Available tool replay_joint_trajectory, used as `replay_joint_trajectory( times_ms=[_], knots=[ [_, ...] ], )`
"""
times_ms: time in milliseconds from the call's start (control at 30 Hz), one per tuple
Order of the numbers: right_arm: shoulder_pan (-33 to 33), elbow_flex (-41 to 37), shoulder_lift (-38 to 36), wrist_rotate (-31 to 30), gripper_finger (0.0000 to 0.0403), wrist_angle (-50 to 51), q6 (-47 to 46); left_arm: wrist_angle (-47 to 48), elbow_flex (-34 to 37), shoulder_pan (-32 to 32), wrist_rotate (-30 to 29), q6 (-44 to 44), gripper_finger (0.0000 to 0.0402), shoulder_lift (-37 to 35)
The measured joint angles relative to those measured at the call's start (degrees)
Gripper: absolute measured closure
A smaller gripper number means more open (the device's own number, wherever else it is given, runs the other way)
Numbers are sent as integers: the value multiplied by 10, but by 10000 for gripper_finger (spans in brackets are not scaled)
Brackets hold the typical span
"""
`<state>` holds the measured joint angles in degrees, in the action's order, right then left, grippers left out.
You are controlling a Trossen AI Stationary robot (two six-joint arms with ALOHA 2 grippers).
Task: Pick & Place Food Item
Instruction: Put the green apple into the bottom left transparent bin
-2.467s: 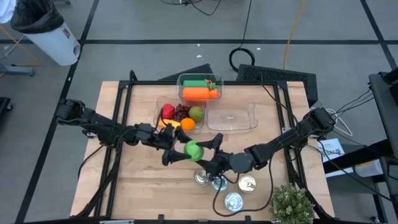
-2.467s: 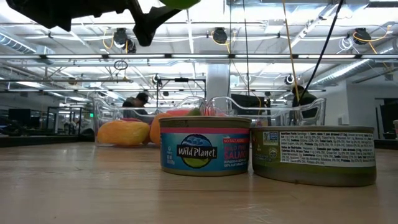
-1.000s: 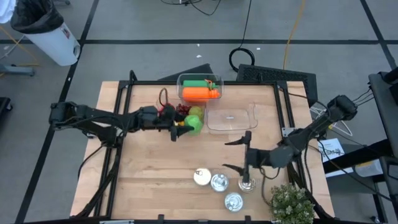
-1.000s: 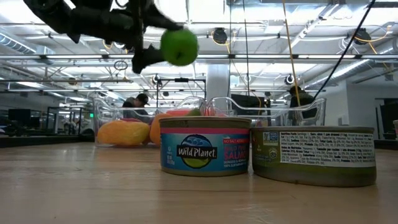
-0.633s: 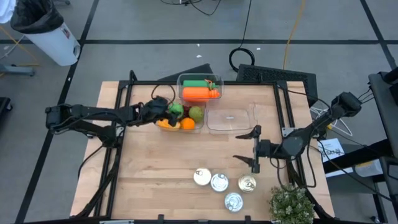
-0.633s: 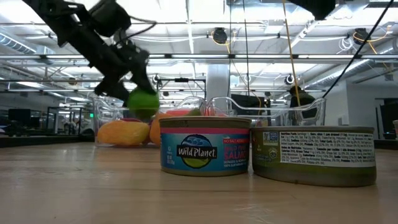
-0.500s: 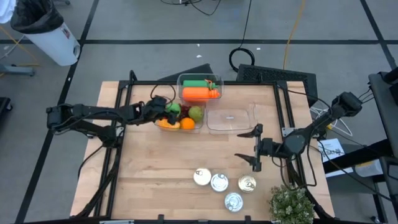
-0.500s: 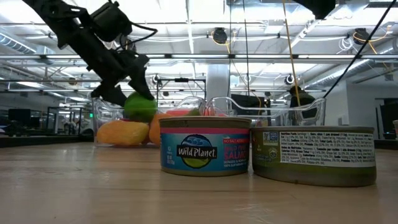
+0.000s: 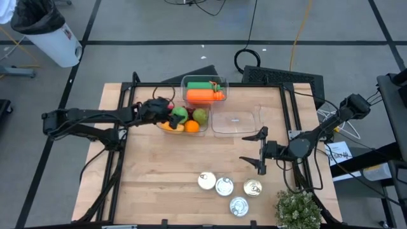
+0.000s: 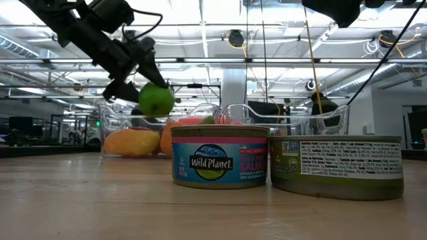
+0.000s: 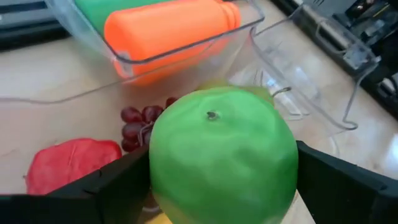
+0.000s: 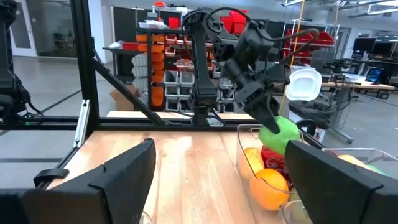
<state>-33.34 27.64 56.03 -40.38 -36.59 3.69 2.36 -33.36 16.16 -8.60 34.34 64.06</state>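
Above the fruit tub (image 9: 161, 119), the left hand (image 9: 170, 114) grips a green apple (image 9: 180, 114); the right hand (image 9: 259, 150) waits open.

"Wild Planet" and "SALMON" on the blue-labelled can (image 10: 219, 157), small nutrition-facts print on the neighbouring green-labelled can (image 10: 336, 165), too fine to read

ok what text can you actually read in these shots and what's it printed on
"Wild Planet": on the blue-labelled can in the low view.
"Nutrition Facts": heading on the can beside it; its smaller print is too small to read.
"SALMON" is also legible on the blue-labelled can.
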Motion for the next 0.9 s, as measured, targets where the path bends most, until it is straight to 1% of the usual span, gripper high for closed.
replay_joint_trajectory(
  times_ms=[167, 267, 333, 467, 700, 833, 900],
  knots=[
    [0, 0, 0, 0, 67, 0, 0, -22, 0, 0, 0, 9, 22, -5],
    [0, 0, 0, 0, 67, 0, 0, -37, 0, 0, 0, -11, 12, -4],
    [0, 0, 0, 0, 67, 0, 0, -38, 0, 0, 0, -23, 11, -2],
    [0, 0, 0, 0, 67, 1, 0, -40, 0, -2, 2, -11, 10, -2],
    [0, 0, 0, 0, 67, 1, 0, -39, 0, -2, 46, -23, 9, -2],
    [0, 0, 0, 0, 67, 1, 0, -50, 0, -2, 84, 5, 9, -2],
    [0, 0, 0, 0, 67, 1, 0, -70, 0, -4, 85, 23, 9, -2]
  ],
)
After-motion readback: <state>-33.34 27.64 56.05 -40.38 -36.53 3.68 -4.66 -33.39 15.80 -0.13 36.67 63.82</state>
